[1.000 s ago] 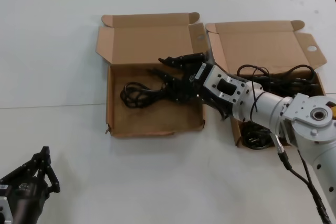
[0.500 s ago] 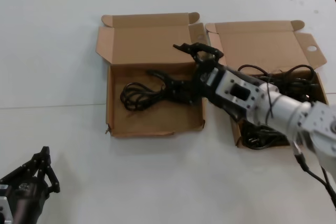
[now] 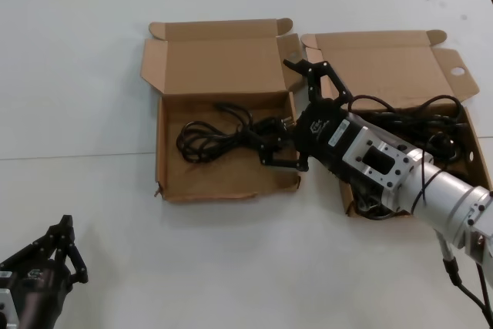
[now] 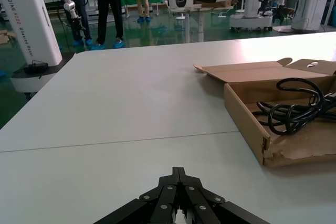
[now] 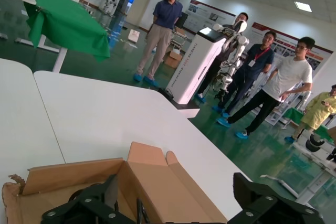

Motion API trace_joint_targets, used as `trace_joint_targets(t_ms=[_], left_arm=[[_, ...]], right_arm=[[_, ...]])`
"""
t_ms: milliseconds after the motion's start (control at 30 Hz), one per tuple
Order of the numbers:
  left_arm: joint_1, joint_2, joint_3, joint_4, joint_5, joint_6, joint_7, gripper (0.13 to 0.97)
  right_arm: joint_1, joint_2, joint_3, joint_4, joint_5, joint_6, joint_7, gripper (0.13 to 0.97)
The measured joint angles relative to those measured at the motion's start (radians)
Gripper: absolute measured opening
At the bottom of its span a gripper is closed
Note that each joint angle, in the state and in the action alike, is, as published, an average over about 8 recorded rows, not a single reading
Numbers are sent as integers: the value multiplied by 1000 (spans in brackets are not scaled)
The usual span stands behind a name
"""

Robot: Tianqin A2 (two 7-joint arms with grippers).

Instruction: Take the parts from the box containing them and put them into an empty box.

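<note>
We see wide bare bench (image 3: 92,59) across the upper left and lower centre of the head view, open to any approach. The left tool (image 3: 58,256), fingers together, sits in the lower left corner, clear of both boxes. The right tool (image 3: 296,117), spread wide, and its arm fill the gap between the torn-front box (image 3: 166,159) and the oval-hole box (image 3: 458,71). Raised lids wall off the far sides. A cable bundle (image 3: 212,138) fills the middle of the torn-front box.
</note>
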Motion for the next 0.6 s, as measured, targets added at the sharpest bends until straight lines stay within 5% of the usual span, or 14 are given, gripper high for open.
trace_joint_targets(t_ms=[200, 600], left_arm=[[0, 0, 0, 0, 0, 0, 0, 163], [0, 0, 0, 0, 0, 0, 0, 239]], right_arm=[[-1, 0, 1, 1, 2, 0, 0, 827], [-41, 2, 15, 16, 19, 33, 0, 930]])
